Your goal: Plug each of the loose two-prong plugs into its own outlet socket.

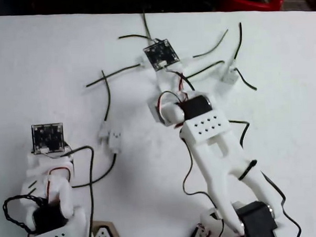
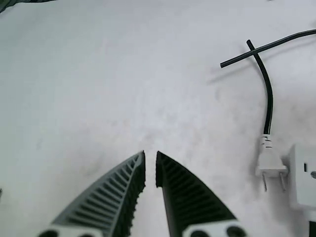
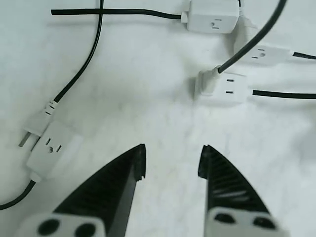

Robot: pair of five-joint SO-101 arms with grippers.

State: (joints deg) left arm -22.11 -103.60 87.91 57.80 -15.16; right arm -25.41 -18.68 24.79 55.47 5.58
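The left gripper [image 2: 150,170] is sitting by the near left corner of the white table [image 1: 50,55]. Its fingers are squeezing almost together, and nothing is between them. A little past it, toward the middle, a loose plug [image 2: 270,167] is lying flat right beside a white socket [image 2: 302,181]. Its two prongs are sticking out bare. Its black cord [image 2: 268,98] is running toward the far edge and crossing another cord [image 2: 276,43]. The right gripper [image 3: 173,163] is hanging farther out over the table, and its fingers are spreading wide and holding nothing. Beyond it, a bunch of socket blocks [image 3: 227,88] is lying close together toward the far edge.
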